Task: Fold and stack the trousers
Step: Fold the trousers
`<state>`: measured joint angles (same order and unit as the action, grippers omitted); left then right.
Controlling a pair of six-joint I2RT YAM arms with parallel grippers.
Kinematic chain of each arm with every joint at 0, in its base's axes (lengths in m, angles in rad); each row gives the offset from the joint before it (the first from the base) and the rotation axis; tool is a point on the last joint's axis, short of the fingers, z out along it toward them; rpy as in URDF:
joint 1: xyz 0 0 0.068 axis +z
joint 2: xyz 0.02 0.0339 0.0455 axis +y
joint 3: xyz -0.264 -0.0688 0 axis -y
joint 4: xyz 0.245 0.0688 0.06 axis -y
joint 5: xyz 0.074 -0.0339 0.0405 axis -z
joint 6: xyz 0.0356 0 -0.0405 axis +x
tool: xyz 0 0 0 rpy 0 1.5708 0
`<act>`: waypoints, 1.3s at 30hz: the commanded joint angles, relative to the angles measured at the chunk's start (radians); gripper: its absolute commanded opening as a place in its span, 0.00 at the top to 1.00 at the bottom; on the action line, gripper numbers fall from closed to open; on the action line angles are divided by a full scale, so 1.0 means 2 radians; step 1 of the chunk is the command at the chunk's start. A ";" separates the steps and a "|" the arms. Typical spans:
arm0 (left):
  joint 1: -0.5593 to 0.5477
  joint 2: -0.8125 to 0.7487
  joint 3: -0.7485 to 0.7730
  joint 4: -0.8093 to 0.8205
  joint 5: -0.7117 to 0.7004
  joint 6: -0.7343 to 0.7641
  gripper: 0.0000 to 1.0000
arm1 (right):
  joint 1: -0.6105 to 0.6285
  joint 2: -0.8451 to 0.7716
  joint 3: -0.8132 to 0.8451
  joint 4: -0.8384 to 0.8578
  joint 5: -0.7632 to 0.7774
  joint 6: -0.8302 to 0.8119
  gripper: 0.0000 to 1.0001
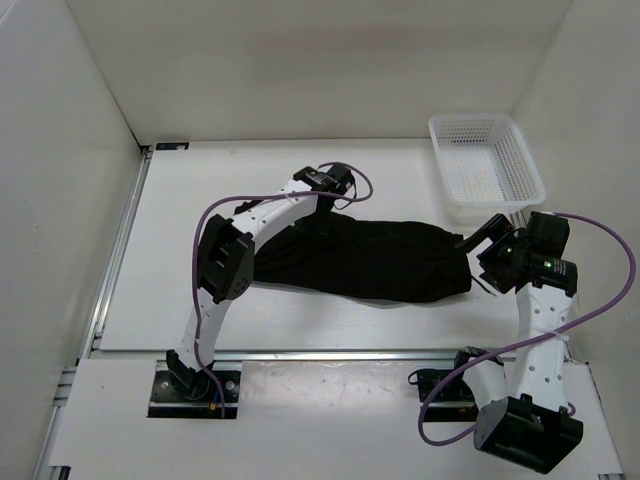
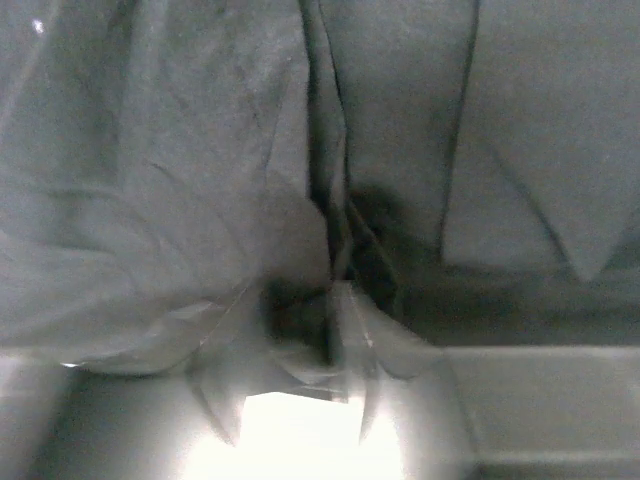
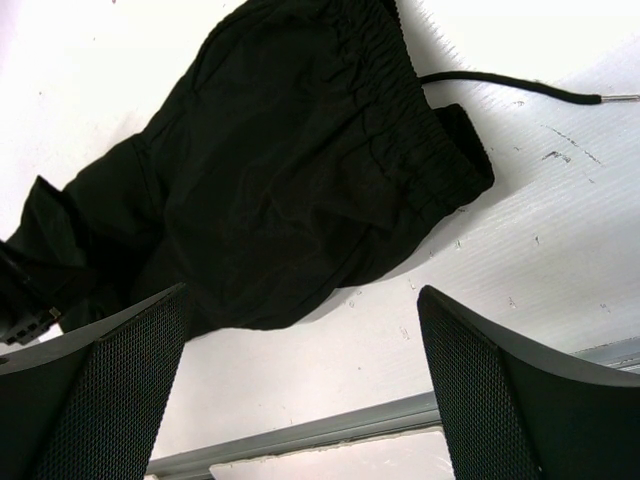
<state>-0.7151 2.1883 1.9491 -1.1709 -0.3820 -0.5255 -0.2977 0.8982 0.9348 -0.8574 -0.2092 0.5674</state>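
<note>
Trousers (image 1: 370, 260): laid left to right across mid-table, with the waistband (image 3: 400, 110) at the right end and the drawstring (image 3: 510, 85) trailing onto the bare table (image 1: 200, 310).

Left gripper (image 1: 335, 203): down on the far edge of the cloth, towards its left end. My wrist view is blurred and full of fabric, so I cannot tell whether these fingers are spread or pinching.

Right gripper (image 3: 303, 297): fingers spread wide with nothing between them, just near-right of the waistband.

Hazards, as I judge them:
- My left pinch may take one layer only. A lift would then drag the fold open.
- The drawstring may snag on a right finger.
- The basket (image 1: 525, 160) stands just far of my right wrist. A far swing could knock it.

Room: there is open table far and left of the cloth. The near strip is narrow and ends at the rail (image 1: 330, 352).
</note>
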 commanded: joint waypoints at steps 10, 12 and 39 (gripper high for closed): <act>-0.001 -0.080 0.061 -0.009 0.048 0.031 0.90 | 0.002 -0.007 0.000 0.001 -0.004 -0.010 0.03; -0.006 -0.090 0.078 -0.009 0.071 0.045 0.90 | 0.002 -0.007 0.000 0.001 -0.004 -0.010 0.03; -0.007 -0.162 0.113 -0.050 0.065 0.036 0.31 | 0.007 -0.011 0.004 -0.003 0.010 -0.015 0.03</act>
<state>-0.8185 2.0331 2.1616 -1.2160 -0.2054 -0.4744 -0.2874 0.8898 0.9348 -0.8646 -0.1928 0.5648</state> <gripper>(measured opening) 0.716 0.973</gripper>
